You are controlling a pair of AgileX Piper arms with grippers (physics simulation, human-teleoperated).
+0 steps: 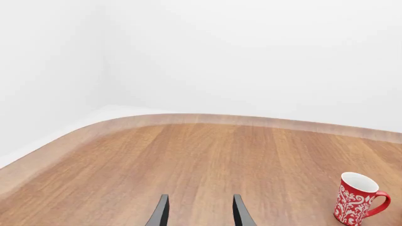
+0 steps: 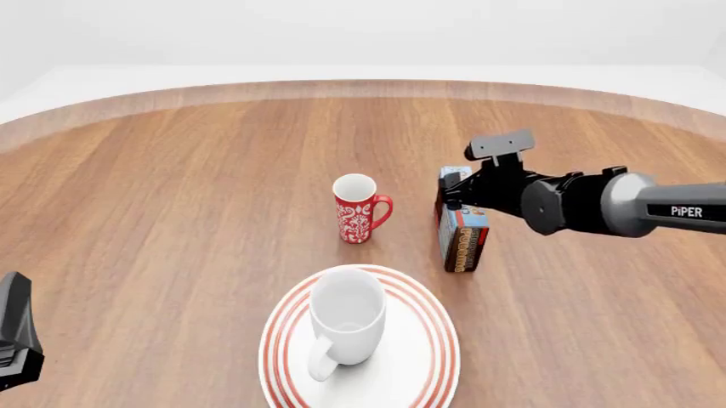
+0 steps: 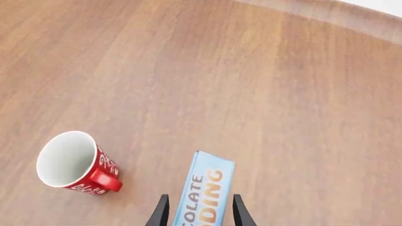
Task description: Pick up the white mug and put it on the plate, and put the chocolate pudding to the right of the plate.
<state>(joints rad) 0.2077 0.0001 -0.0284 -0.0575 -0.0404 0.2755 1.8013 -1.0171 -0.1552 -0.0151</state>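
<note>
The white mug (image 2: 346, 321) stands upright on the red-ringed plate (image 2: 440, 344) at the near middle of the table, handle toward me. The chocolate pudding (image 2: 464, 236) carton stands on the table beyond the plate's right side, to the right of the red mug. My right gripper (image 2: 451, 197) is open and straddles the carton's top; in the right wrist view the pudding's (image 3: 204, 188) blue face sits between the spread fingers (image 3: 162, 212), with a small gap on one side. My left gripper (image 1: 199, 214) is open and empty, low over bare wood at the near left.
A red mug (image 2: 359, 209) with a white pattern stands just beyond the plate, also in the right wrist view as the red mug (image 3: 72, 162) and in the left wrist view as the red mug (image 1: 357, 198). The left arm's body (image 2: 14, 331) sits at the near left edge.
</note>
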